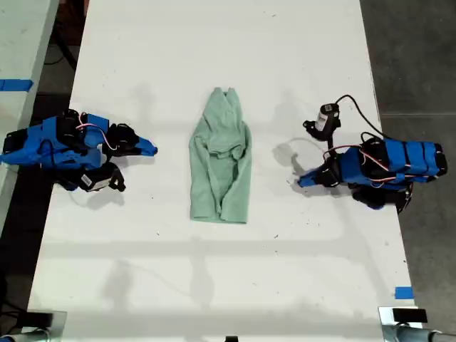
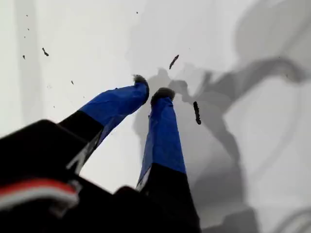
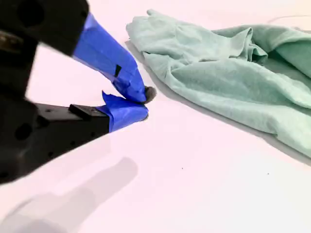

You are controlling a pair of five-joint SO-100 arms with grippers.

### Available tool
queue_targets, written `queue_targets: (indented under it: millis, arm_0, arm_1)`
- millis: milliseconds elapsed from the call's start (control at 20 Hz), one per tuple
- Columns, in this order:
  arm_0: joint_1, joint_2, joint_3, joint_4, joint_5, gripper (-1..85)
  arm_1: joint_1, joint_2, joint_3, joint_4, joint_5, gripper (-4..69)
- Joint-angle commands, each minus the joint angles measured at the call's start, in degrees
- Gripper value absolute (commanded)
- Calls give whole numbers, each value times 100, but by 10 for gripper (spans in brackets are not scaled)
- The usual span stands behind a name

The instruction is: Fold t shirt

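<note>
Starting with the biggest thing, the white table [image 1: 214, 285] is almost bare, which gives the cloth room to be spread and turned over. The t shirt [image 1: 221, 160] lies in the middle of it, between the two arms and touching neither. Its narrow collar end points to the far edge and its wide hem to the near edge. The sides seem already drawn in toward the middle, so I judge the lengthwise folding done and a crosswise fold not yet made.

One arm [image 1: 64, 146] rests at the exterior view's left and the other arm [image 1: 385, 167] at the exterior view's right. Both lie low and point inward at the cloth, like a waiting pose. I cannot tell surely which one is which.

My second gripper [image 3: 143, 104] has its blue tips pressed together on nothing, just beside a wrinkled edge of the t shirt [image 3: 233, 73]. My first gripper [image 2: 151, 87] is very narrow, only a slit between the tips, also empty, over bare table with a few dark specks [image 2: 196, 112].
</note>
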Motion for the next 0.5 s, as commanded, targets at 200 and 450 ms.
queue_targets:
  millis: [200,450]
  arm_0:
    - [-202,35,53,-79,-123,-1]
    - [-211,35,62,-79,-123,-1]
  arm_1:
    - [70,79,352,18,-88,46]
    - [70,79,352,18,-88,46]
